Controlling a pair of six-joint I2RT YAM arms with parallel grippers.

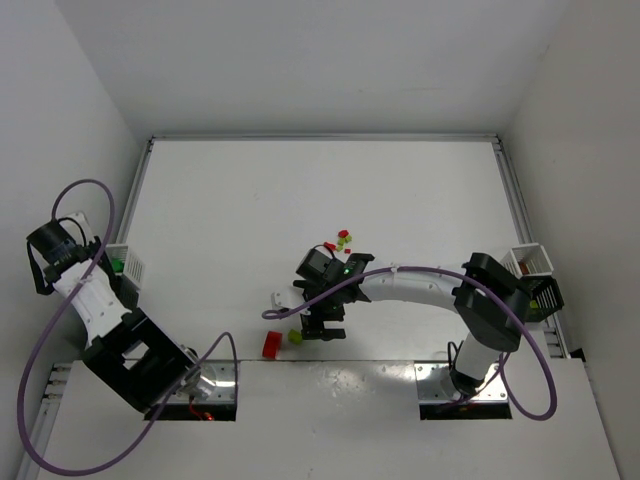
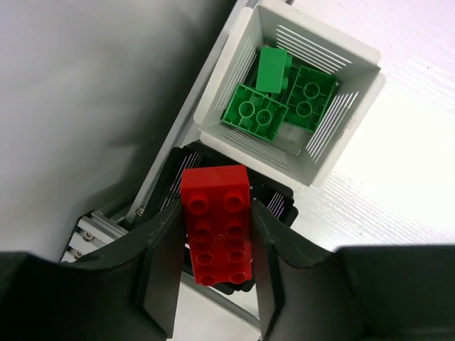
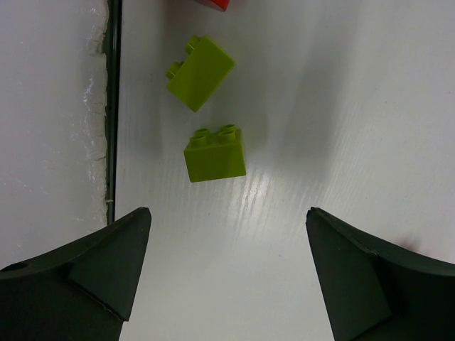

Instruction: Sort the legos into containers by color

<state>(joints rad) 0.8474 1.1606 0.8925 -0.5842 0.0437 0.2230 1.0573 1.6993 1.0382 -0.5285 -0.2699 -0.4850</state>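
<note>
The left claw (image 2: 215, 222) is clenched on a red brick (image 2: 213, 190). Its two dark fingers (image 2: 162, 273) press the brick's long sides, and the studs face the wrist camera. The held brick hangs just beside the white bin (image 2: 359, 64), off one corner and outside its walls, above a dark slotted thing (image 2: 279, 202) that I cannot identify. Inside the bin lie three green bricks (image 2: 254, 114): two flat with hollow undersides up, and a narrower one resting across them. A metal rail (image 2: 106, 229) runs alongside the bin. The right claw (image 3: 227, 220) is released, its jaws spread wide with nothing between them. It hovers well to the right of the bin, over the table (image 3: 334, 106). Just ahead of it on the table lie the nearer lime brick (image 3: 215, 154) and, apart from it, a second lime brick (image 3: 201, 72) tipped at an angle. A loose red brick (image 1: 272, 343) lies on the bin's side of that claw. A small scatter of red and lime bricks (image 1: 343, 240) sits further toward the back wall. A second white bin (image 1: 530, 260) stands at the table edge opposite the first.
</note>
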